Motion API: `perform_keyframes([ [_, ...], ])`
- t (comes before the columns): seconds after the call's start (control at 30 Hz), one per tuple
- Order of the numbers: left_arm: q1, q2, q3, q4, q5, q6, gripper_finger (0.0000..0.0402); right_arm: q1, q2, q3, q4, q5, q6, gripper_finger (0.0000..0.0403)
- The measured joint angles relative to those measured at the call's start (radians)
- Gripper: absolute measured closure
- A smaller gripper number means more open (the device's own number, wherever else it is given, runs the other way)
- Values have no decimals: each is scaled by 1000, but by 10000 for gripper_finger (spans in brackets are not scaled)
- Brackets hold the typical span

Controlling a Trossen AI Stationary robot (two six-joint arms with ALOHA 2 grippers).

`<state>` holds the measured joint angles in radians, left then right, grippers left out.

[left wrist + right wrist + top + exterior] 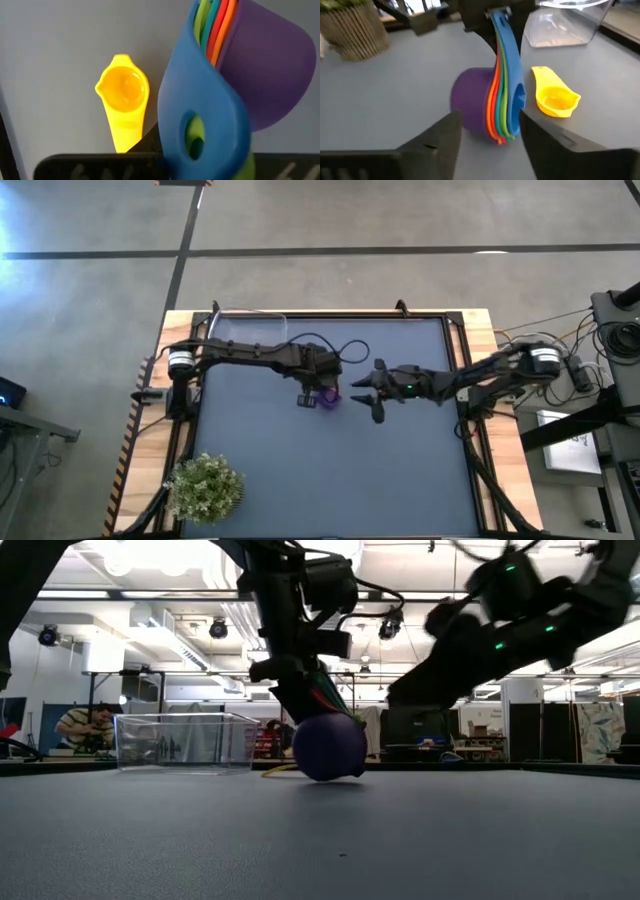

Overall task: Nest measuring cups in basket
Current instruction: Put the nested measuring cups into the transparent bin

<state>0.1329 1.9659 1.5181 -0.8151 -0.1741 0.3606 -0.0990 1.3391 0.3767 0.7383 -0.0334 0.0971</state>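
From above, the left gripper sits near the middle of the dark table, clamped on a nested stack of measuring cups that shows mostly as a purple blob. The right gripper hangs just beside it with its fingers spread. The clear basket stands at the far edge of the table, well apart from the cups, and a small bushy plant sits at the near left corner.

At table height, the purple cup rests on or just above the table under the left arm; the basket behind it appears to hold nothing.

The left wrist view shows the stack hanging by its handles: blue handle in front, then green, teal, red and orange edges, with the purple bowl outermost. A yellow measuring cup lies alone on the table beside it.

The right wrist view shows the same stack between the right arm's open fingers, the yellow cup nearby, and the basket beyond.
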Motion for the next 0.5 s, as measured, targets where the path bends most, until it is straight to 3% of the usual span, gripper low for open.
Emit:
perform_keyframes([
  [0.23,-10,0,0,12,-1,-14,396,-15,228,136,0,-1,-54,141],
  [0.5,-32,-1,0,14,-38,-5,396,-29,293,195,1,-25,-61,96],
])
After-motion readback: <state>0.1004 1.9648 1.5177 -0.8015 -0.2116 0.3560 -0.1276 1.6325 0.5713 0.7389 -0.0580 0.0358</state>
